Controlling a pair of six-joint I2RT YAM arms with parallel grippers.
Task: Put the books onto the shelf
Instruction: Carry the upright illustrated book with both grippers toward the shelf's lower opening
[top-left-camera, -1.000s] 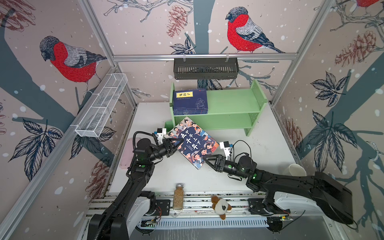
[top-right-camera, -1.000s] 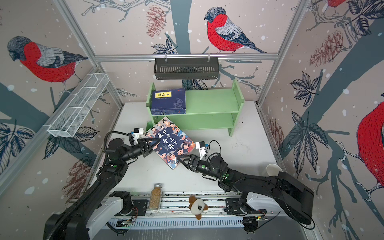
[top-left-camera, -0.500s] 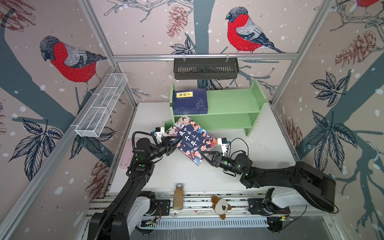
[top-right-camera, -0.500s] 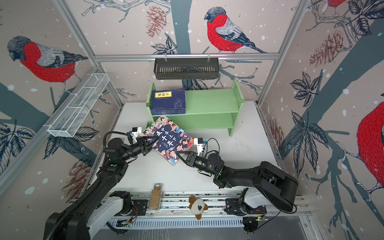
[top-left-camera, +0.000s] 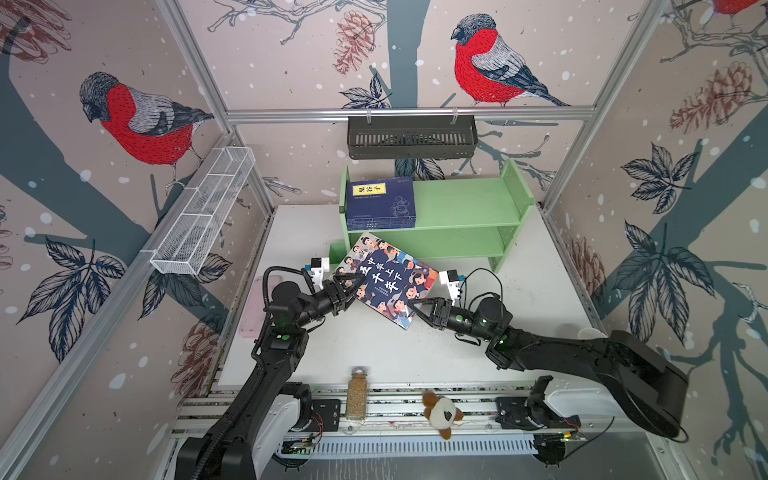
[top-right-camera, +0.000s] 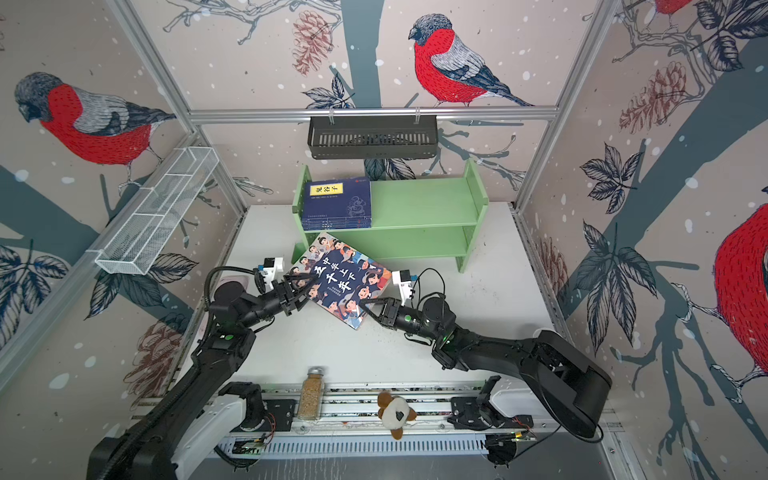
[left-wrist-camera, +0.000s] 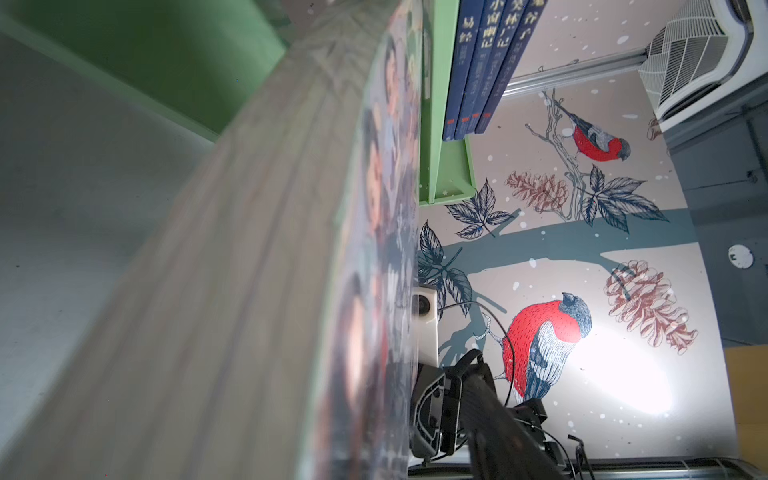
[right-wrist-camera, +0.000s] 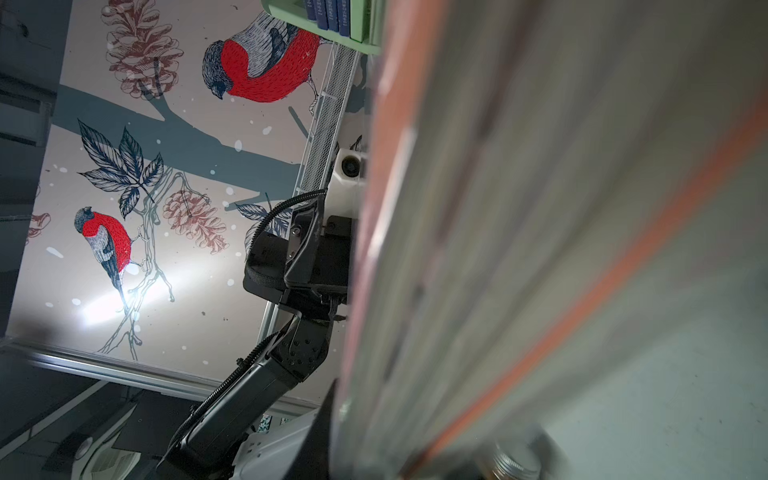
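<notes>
I find the right fingers (top-left-camera: 422, 303) pinched narrow on the near edge of the cartoon-cover book (top-left-camera: 386, 278), holding it tilted. The left fingers (top-left-camera: 338, 291) stand wide about its opposite edge. Beyond both sets of fingers, the navy books (top-left-camera: 380, 203) lie stacked on the top board of the shelf (top-left-camera: 465, 203).

The white table (top-left-camera: 415, 353) carries the light green shelf (top-left-camera: 465, 199) at its 12 o'clock edge, where it stands on its side panels. A stack of navy books (top-left-camera: 380, 201) lies flat on the shelf's top board, at the 9 o'clock end. A flat pink object (top-left-camera: 251, 309) lies at the table's 9 o'clock edge.
</notes>
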